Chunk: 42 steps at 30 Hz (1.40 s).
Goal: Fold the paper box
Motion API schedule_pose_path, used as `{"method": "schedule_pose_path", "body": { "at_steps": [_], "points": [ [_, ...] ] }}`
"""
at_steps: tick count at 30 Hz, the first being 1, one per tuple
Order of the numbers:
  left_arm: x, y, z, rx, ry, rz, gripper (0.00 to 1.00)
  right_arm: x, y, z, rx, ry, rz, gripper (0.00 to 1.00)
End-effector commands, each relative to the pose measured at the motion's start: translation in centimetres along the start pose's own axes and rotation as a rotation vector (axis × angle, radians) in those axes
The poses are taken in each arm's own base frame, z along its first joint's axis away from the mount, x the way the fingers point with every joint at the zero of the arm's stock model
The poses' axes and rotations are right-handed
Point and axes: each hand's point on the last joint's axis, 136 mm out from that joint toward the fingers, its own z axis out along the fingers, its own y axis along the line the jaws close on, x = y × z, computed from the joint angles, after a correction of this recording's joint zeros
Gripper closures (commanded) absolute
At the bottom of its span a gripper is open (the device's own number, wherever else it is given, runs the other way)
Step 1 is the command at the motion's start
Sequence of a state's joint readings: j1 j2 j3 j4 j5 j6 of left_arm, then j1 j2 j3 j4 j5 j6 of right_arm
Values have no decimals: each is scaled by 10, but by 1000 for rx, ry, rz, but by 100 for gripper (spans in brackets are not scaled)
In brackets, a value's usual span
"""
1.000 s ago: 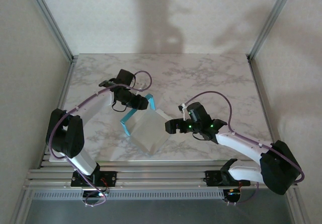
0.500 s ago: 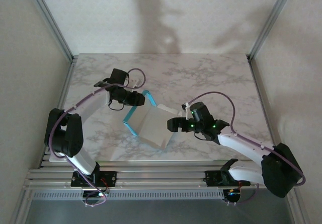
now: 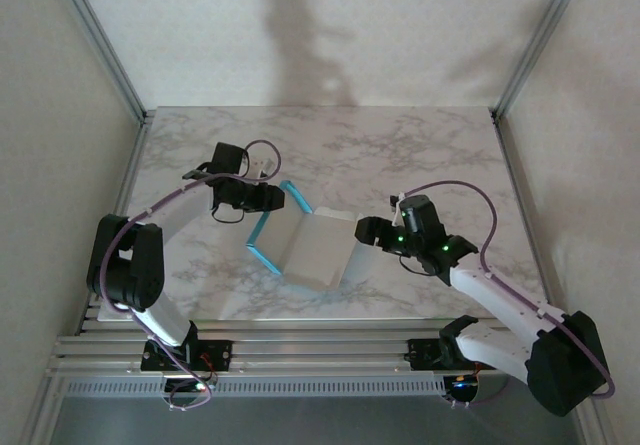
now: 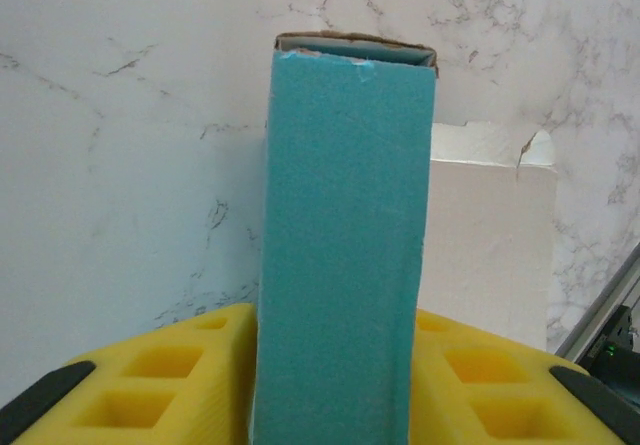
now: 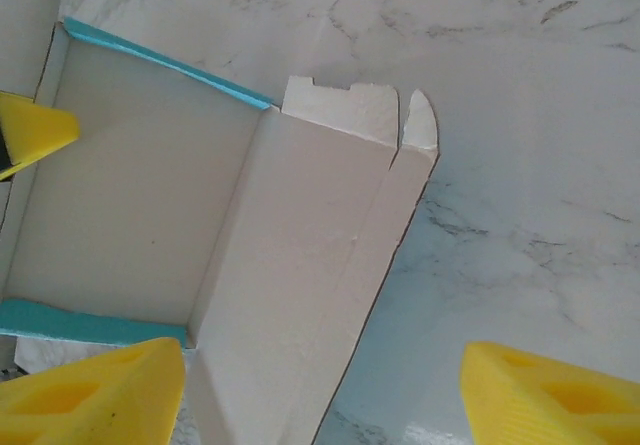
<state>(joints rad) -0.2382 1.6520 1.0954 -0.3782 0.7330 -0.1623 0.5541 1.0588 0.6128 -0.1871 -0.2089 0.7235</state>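
The top camera looks down from above the near edge over the whole table. Both wrist cameras sit close to the box: left faces its turquoise wall, right looks down into its pale inside.

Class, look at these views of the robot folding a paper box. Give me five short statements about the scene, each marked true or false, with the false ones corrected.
1. The left fingers clamp a turquoise panel of the paper box. True.
2. The paper box is folded fully shut. False: it lies open, with its pale inside facing up.
3. The right fingers stand wide apart. True.
4. The table has a plain wooden top. False: it is white with grey marble veins.
5. The right fingers are black. False: they are yellow.
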Motion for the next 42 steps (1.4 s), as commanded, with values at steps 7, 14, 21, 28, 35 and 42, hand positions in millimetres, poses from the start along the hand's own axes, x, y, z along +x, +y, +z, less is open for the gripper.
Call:
{"method": "schedule_pose_path", "body": {
  "at_steps": [7, 14, 21, 28, 35, 42],
  "points": [
    [-1, -4, -4, 25, -15, -3, 62, 13, -14, 35, 4, 30, 152, 43],
    [1, -2, -3, 19, -12, -5, 62, 21, -9, 61, -39, 53, 173, 51],
    [1, -1, -3, 19, -11, -4, 62, 26, -5, 77, -50, 51, 171, 63],
    [1, -1, -3, 21, -12, -9, 61, 23, -6, 74, -24, 36, 149, 79],
    [-5, -9, -7, 55, -31, -13, 60, 18, -4, 69, 0, 37, 110, 92],
    [-28, -31, -31, 74, -126, 69, 47, 6, 5, 55, 29, 69, -13, 97]
  ]
}}
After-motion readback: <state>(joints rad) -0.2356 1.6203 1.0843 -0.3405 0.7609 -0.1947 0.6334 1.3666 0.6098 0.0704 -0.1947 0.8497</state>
